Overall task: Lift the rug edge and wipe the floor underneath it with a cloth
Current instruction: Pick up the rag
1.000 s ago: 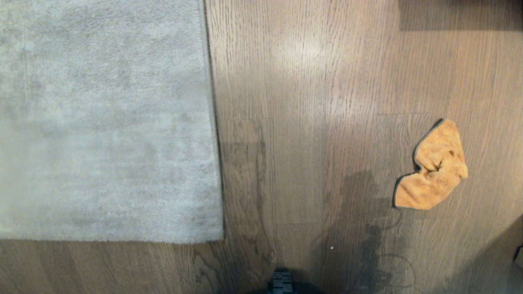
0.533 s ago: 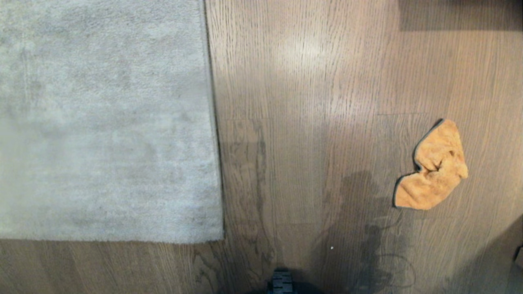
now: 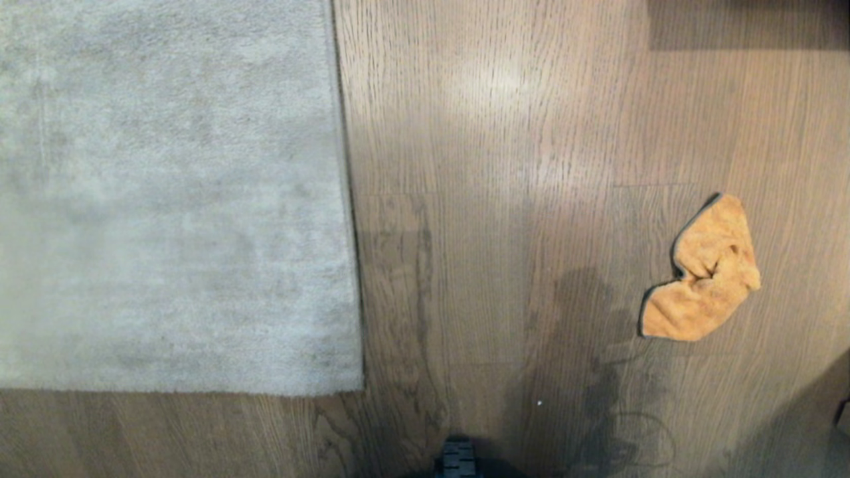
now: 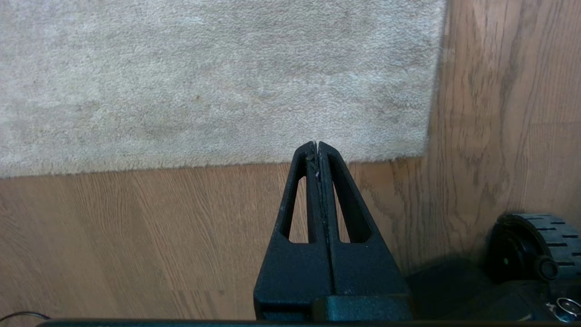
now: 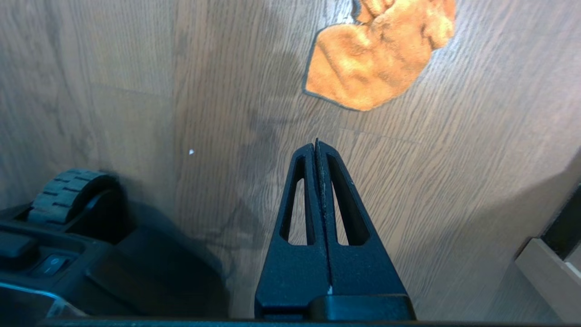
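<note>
The large pale grey short-pile rug point(image 3: 172, 199) lies flat on the brown wood-grain plank floor point(image 3: 498, 166), filling the left part of the head view; its straight rug edge point(image 3: 348, 199) runs away from the robot and meets the near border at a square corner. The small orange-yellow fuzzy cloth point(image 3: 704, 272) lies crumpled on the planks well to the right, apart from the rug. Neither arm shows in the head view. The left gripper point(image 4: 316, 144) hangs above the rug's near border, its black fingers pressed together and holding nothing. The right gripper point(image 5: 316, 143) — likewise closed and empty — points at bare floor just short of the cloth. A black ribbed wheel point(image 4: 531, 245) of the base sits nearby.
</note>
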### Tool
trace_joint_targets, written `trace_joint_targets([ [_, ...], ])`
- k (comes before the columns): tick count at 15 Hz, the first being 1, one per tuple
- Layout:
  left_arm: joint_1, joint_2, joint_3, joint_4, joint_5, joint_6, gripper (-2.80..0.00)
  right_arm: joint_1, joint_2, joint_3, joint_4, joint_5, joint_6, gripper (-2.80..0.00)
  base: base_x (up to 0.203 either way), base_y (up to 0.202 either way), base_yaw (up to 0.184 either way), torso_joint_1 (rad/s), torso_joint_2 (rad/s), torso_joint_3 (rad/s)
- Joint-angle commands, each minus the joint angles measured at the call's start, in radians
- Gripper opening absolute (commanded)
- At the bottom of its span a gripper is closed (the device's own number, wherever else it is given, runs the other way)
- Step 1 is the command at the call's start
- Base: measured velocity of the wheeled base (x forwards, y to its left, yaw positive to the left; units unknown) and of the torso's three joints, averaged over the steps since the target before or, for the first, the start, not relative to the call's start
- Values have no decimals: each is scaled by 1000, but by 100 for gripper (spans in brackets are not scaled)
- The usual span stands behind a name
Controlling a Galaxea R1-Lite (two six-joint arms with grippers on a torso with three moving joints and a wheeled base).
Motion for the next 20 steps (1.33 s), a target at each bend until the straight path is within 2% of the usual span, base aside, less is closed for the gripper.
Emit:
trace_joint_targets([
  [1,0,0,0,0,0,0,-280,5,96,-24,-3,5,-1,-280,0,0,0,0,0,0],
  [8,0,0,0,0,0,0,-280,77,331,-73,-27,20,10,-280,0,0,0,0,0,0],
  [14,0,0,0,0,0,0,-280,110,518,-90,-50,22,88,-280,0,0,0,0,0,0],
  [18,0,0,0,0,0,0,-280,113,753,-115,-160,22,115,-280,0,0,0,0,0,0],
  [20,0,0,0,0,0,0,-280,112,867,-123,-262,22,121,-280,0,0,0,0,0,0],
])
